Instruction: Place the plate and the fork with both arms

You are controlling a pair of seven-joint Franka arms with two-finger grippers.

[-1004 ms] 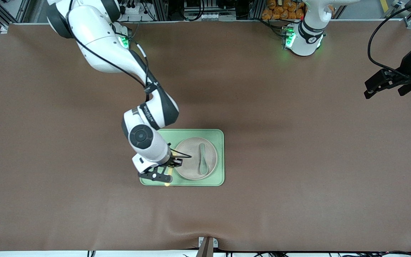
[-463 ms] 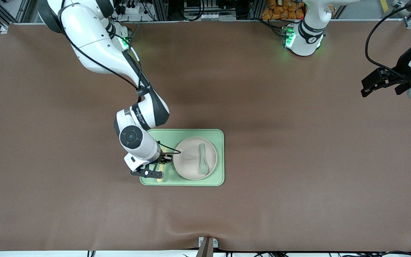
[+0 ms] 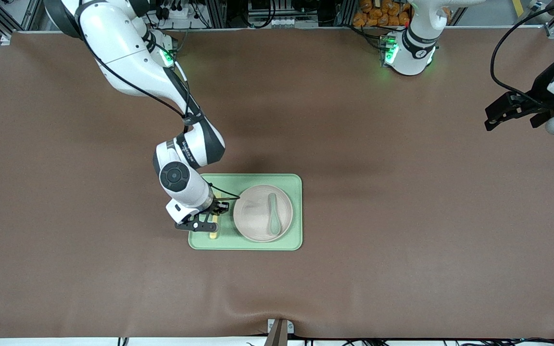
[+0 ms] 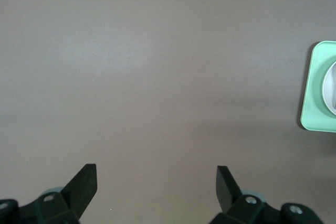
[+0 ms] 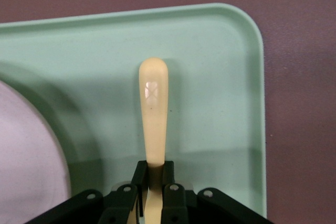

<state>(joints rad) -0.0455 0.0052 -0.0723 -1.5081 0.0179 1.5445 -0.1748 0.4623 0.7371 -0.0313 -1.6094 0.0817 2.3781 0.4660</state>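
Note:
The pale-yellow fork [image 3: 213,231] is held by my right gripper [image 3: 213,217], which is shut on its handle low over the light-green tray [image 3: 245,244], beside the plate toward the right arm's end. In the right wrist view the fork's handle [image 5: 153,103] sticks out from the shut gripper [image 5: 153,174] above the tray [image 5: 220,77], with the plate's edge [image 5: 26,156] alongside. The off-white plate [image 3: 258,216] sits on the tray with a grey-green spoon [image 3: 273,214] in it. My left gripper [image 3: 491,122] is open and empty over bare table at the left arm's end, as its wrist view shows [image 4: 156,184].
The brown table cover [image 3: 402,216] surrounds the tray. The left wrist view shows the tray's edge [image 4: 317,103] and a sliver of the plate [image 4: 331,87]. A small metal bracket [image 3: 279,329] sits at the table's near edge.
My right gripper has carried the fork away from the plate toward the right arm's end of the tray. My left arm has drifted slightly.

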